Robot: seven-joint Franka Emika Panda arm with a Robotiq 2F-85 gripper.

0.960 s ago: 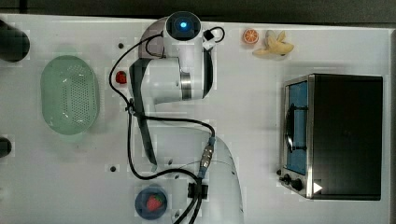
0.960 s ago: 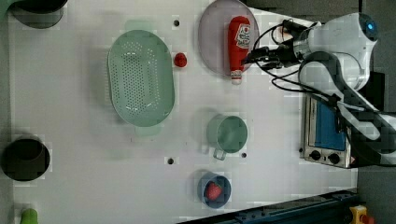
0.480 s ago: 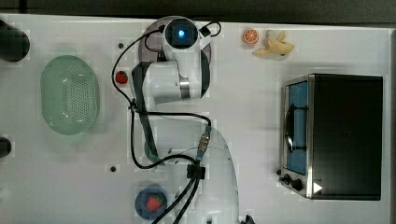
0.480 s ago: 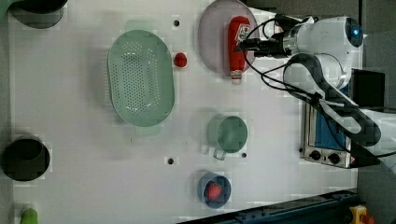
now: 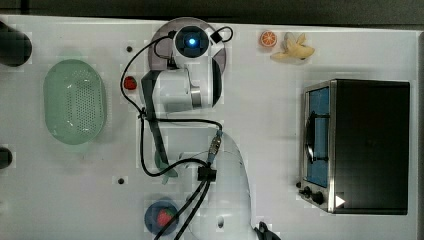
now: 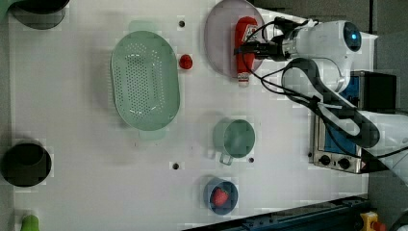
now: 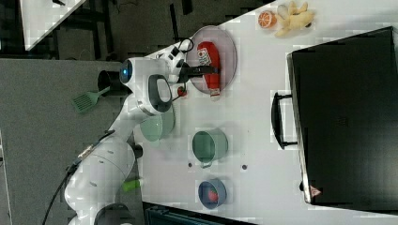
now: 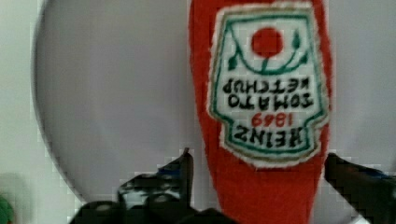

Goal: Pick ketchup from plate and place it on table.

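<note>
So the soft-looking red ketchup bottle with the white Heinz label point(image 8: 261, 107) is lying flat on the big round greyish-lilac plate point(image 6: 219, 43), with its cap end poking out past the rim over the white tabletop point(image 6: 77, 125). In the wrist view the surface looks fuzzy, like fabric or felt, so my guess is it's a plush toy: light, squishy, not slippery and not fragile. It'll probably give a bit under pressure, so the squeeze can be firm. Best spot to grab looks like the body just below the label, across the narrow width, since it's long and might droop if taken near one end.

The black two-finger gripper point(image 8: 254, 175) is spread wide with one finger point(image 8: 180, 170) on each side of the bottle and visible gaps, so nothing's held yet.

Containers round about:
- green perforated oval colander point(image 6: 144, 79), looks empty, with a little red strawberry point(image 6: 185, 61) sitting on the table between it and the plate
- teal cup with a handle point(image 6: 234, 138), nothing visible inside
- small blue bowl point(image 6: 220, 196) with a strawberry in it
- two black round pots point(image 6: 26, 163) near the left view's left edge, can't see the contents
- toaster oven point(image 5: 357, 145), door shut

There's loads of bare table below the plate in the left view for the drop-off.
</note>
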